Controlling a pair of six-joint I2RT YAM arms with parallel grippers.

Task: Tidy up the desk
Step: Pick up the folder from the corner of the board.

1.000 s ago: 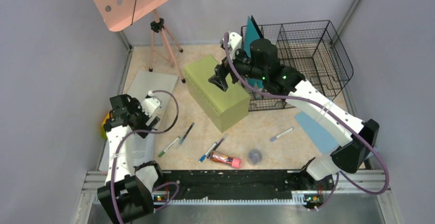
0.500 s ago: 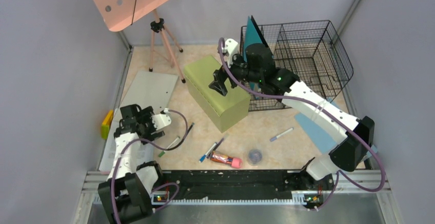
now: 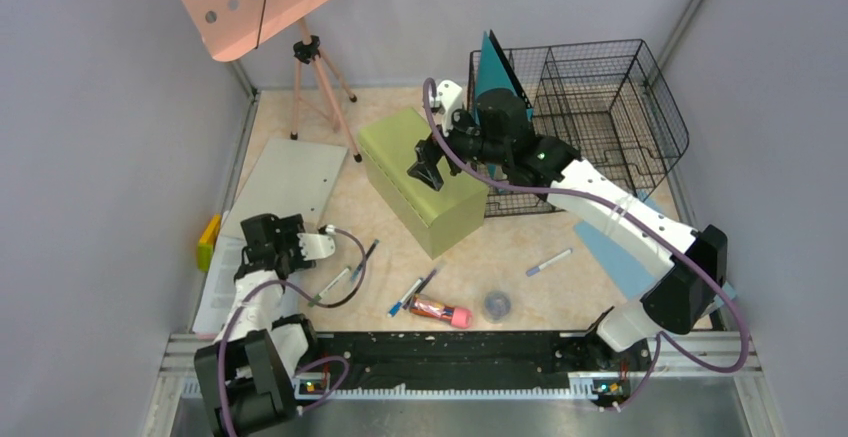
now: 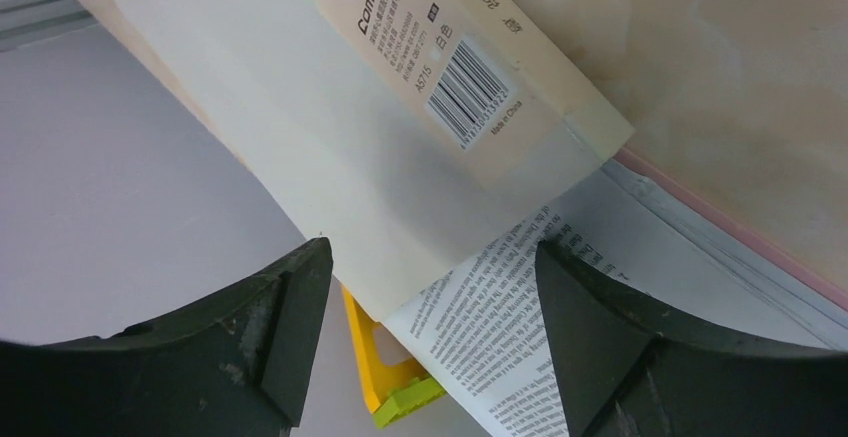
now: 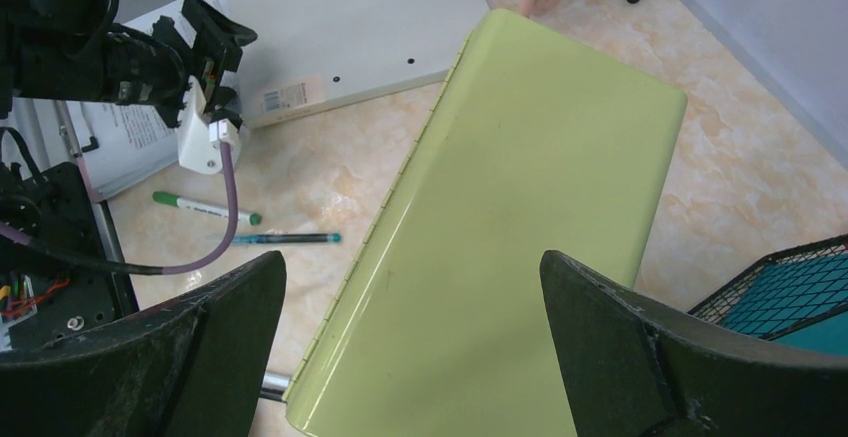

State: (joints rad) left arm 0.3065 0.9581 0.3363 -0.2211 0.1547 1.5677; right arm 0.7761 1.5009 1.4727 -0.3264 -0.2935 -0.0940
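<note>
Five pens (image 3: 366,255) lie scattered on the desk (image 3: 500,247), a flat, beige, marble-patterned top. It also carries one olive-green box (image 5: 520,207), one black wire-grid basket (image 3: 610,107), one pale grey folder (image 4: 330,107), one printed sheet (image 4: 500,317) and one yellow plastic block (image 4: 385,357).

The desk sits beneath both arms. The left gripper (image 4: 432,257) hangs low near its left edge, over the spot where the folder's corner overlaps the printed sheet. Its jaws are spread and grasp nothing. The right gripper (image 5: 412,267) hovers above the box, jaws wide apart and empty. The box is smooth, with rounded edges and a hinge line along one side. The folder bears a barcode label.
</note>
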